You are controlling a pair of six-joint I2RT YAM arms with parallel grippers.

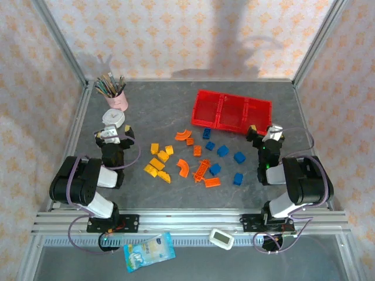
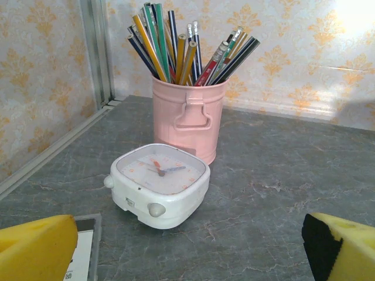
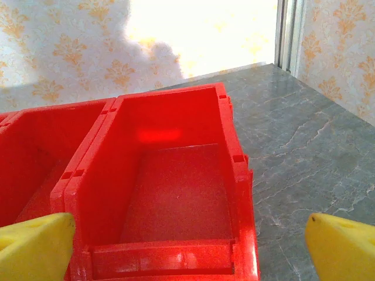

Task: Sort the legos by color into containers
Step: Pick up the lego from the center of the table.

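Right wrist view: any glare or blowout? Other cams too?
Right wrist: wallpaper above the red tray blown out white, glossy highlight on its inner back wall. Left wrist: overexposed patch top right; pink cup sharp. Top external: even light, soft shadows on the wallpaper.

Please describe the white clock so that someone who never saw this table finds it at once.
Look at the far left corner of the grey table, where a pink cup of pencils stands. Just in front of it sits the white clock: a rounded square with a dial, unlike the tall cup.
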